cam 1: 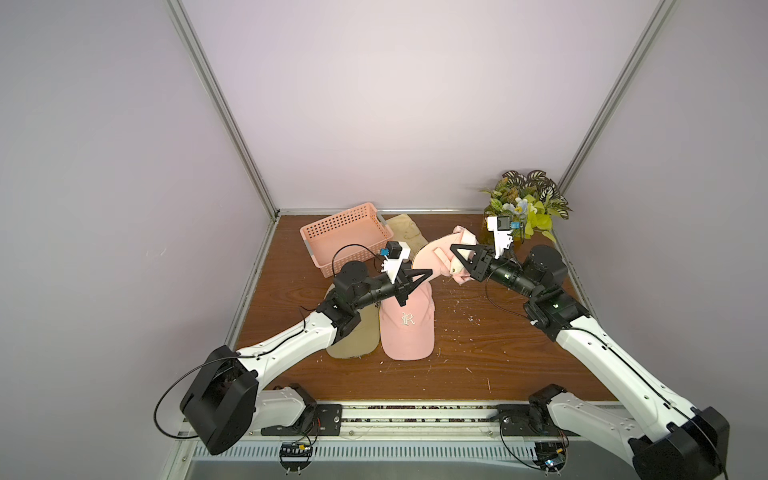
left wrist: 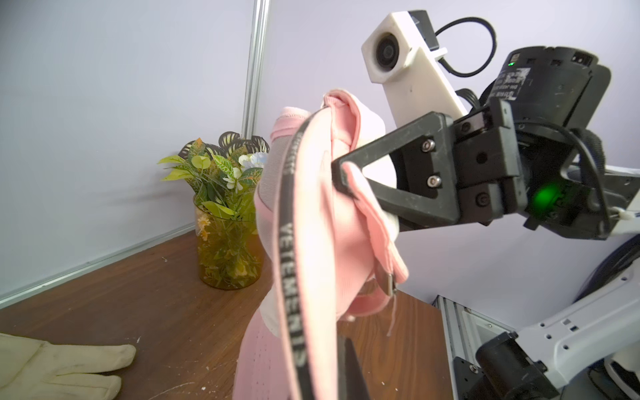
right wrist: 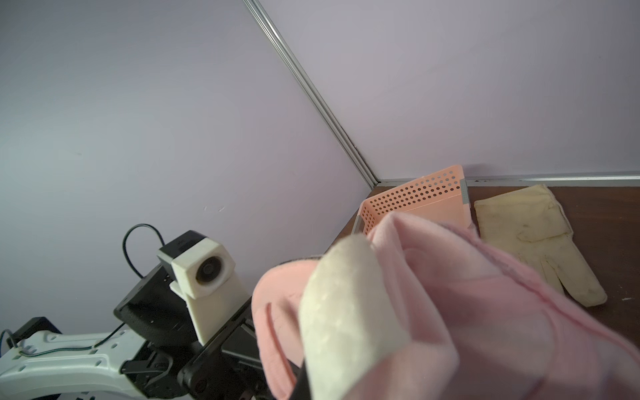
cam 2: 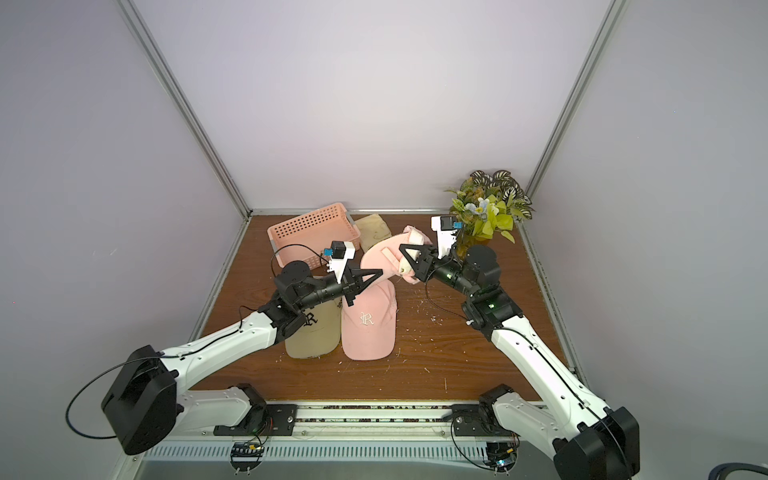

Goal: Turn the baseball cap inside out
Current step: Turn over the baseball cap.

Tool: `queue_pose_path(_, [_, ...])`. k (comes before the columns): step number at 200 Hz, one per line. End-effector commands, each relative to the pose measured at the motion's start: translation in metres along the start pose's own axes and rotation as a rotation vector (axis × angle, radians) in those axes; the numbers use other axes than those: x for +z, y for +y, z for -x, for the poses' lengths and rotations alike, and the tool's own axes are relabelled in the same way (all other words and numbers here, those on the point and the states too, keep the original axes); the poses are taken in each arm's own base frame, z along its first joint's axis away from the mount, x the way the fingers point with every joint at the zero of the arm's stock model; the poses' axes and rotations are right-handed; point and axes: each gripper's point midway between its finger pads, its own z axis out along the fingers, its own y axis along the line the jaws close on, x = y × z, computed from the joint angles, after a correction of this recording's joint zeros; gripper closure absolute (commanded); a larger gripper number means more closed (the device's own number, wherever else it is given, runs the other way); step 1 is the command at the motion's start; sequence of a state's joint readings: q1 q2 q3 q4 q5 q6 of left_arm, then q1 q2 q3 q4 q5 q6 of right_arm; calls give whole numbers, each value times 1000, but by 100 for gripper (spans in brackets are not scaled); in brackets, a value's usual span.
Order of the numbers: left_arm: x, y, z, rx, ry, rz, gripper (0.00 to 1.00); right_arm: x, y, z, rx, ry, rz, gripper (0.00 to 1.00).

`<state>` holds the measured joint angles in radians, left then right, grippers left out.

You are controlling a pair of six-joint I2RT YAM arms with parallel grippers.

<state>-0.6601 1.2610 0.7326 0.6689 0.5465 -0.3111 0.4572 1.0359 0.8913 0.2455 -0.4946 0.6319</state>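
Observation:
The pink baseball cap point(cam 1: 432, 259) point(cam 2: 380, 259) hangs crumpled in the air between both arms, above the table's back middle. Its white lining point(right wrist: 346, 311) and black lettered sweatband point(left wrist: 289, 263) face outward. My left gripper point(cam 1: 428, 274) point(cam 2: 379, 273) point(left wrist: 332, 381) is shut on the cap's brim edge from the left. My right gripper point(cam 1: 455, 249) point(cam 2: 403, 249) point(left wrist: 343, 173) is shut on bunched fabric by the back strap, whose metal buckle point(left wrist: 386, 282) dangles below. Cloth hides the right jaws in the right wrist view.
A second pink cap point(cam 1: 407, 328) with an R logo lies on the wooden table, a beige cap point(cam 1: 353, 336) beside it under my left arm. A pink basket point(cam 1: 347, 237) and cream glove point(cam 1: 405, 230) sit at the back, a vase of flowers point(cam 1: 525, 208) in the back right corner.

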Motion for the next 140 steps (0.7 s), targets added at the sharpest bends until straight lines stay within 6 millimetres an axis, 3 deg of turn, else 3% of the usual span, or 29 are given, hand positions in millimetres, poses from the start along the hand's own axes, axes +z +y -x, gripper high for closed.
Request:
queue_pose_path(1, [-13, 0, 23, 9, -70, 60, 100, -6, -2, 10, -66, -41, -44, 99])
queue_pose_path(15, [-19, 5, 25, -7, -56, 112, 100, -8, -15, 5, -98, -23, -116, 95])
queue_pose_path(46, [-27, 6, 21, -15, 7, 154, 100, -13, -48, -8, -173, 28, -272, 71])
queue_pose_path(64, [-30, 6, 20, -22, 41, 167, 100, -17, -69, -15, -208, 59, -371, 63])
queue_pose_path(97, [-38, 6, 22, -26, 48, 195, 100, -28, -98, -24, -263, 90, -515, 56])
queue_pose_path(140, [-40, -4, 32, -42, 52, 165, 100, -52, -146, -22, -330, 98, -809, 48])
